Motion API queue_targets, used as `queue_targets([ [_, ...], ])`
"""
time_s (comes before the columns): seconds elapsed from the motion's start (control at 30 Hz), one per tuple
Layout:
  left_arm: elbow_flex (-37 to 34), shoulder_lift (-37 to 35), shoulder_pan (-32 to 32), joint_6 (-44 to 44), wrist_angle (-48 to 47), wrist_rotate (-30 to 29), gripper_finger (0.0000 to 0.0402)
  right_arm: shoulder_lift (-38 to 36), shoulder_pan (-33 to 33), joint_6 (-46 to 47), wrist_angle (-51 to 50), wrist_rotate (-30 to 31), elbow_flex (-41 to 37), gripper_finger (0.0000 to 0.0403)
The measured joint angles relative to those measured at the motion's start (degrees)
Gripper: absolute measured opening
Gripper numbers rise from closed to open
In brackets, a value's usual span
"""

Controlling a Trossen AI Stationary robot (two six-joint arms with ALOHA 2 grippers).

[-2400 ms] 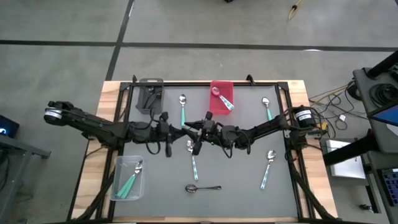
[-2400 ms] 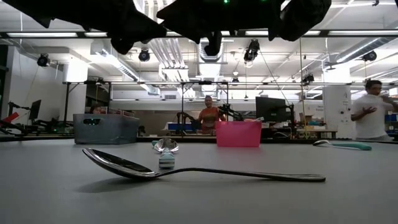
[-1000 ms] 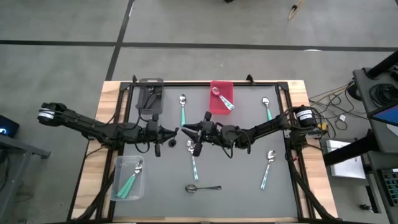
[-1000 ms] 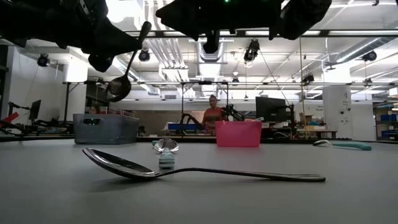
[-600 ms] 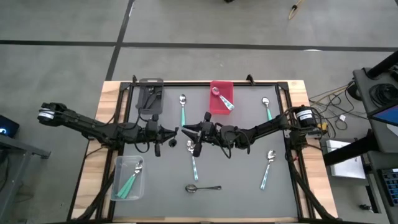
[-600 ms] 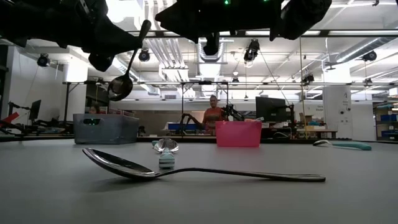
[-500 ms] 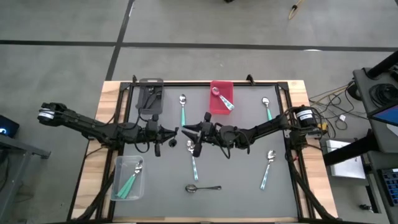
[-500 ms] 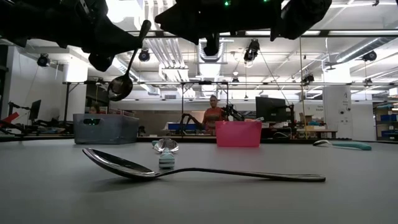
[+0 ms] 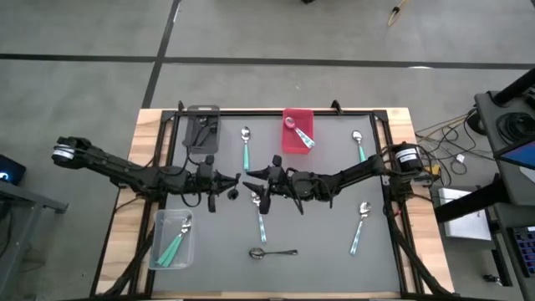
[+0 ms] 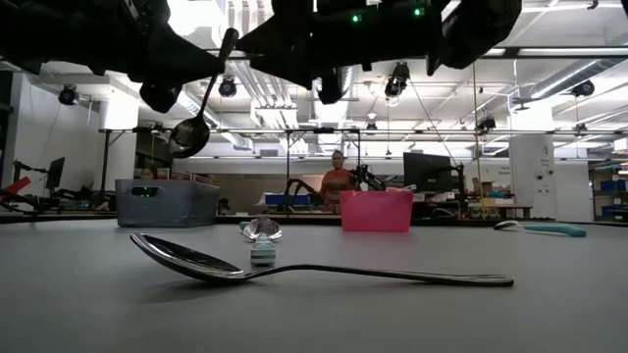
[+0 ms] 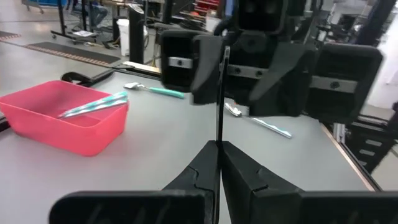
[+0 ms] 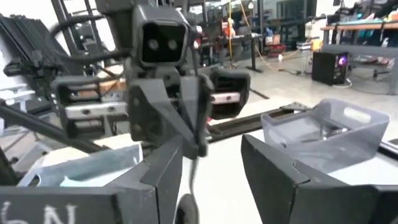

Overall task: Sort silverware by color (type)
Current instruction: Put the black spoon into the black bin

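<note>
Left gripper [image 11: 219, 163] pinches a dark spoon [image 10: 201, 103] above the counter [image 9: 334, 242], bound for sorting; right gripper [image 12: 211, 165] spread, facing it.

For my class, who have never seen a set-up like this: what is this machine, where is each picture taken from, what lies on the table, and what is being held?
It is a robot with two dark arms at a grey table. One picture looks straight down, one looks level across the tabletop, and two come from cameras on the arms' wrists.

On the table lie several teal-handled spoons and one dark spoon. A grey bin, a red bin and a clear bin stand near the edges.

The left gripper is shut on a black spoon, held up in the air with its bowl hanging down. The right gripper faces it over the middle of the table, its fingers open just short of the spoon.
</note>
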Motion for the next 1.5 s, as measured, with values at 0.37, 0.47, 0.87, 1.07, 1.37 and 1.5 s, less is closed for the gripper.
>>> queue_targets([
  [0.37, -0.02, 7.98, -3.2, -0.04, 11.1, 0.02, 0.0, 0.74, 0.26, 4.15, 0.74, -4.81, 0.0, 0.0157],
  [0.47, 0.11, 10.0, -3.24, -0.05, 13.36, 0.02, 0.0, 0.74, 0.59, 4.28, 0.86, -5.41, 0.0, 0.0156],
  [0.87, 0.33, 15.83, -3.35, -0.48, 20.99, 0.04, 0.0, 0.74, 0.73, 4.25, 0.86, -5.4, 0.0, 0.015],
  [1.07, 0.35, 17.79, -3.36, -0.48, 23.1, 1.53, 0.0, 0.74, 0.73, 2.32, 1.65, -5.38, 0.0, 0.015],
  [1.37, 0.35, 19.09, -3.35, -0.46, 24.26, 1.86, 0.0, 0.74, 0.82, 0.14, 2.17, -5.8, 0.02, 0.0121],
  [1.5, 0.35, 19.57, -3.35, -0.46, 25.76, 1.84, 0.0, 0.74, 0.84, -0.12, 2.2, -6.13, 0.02, 0.0074],
])
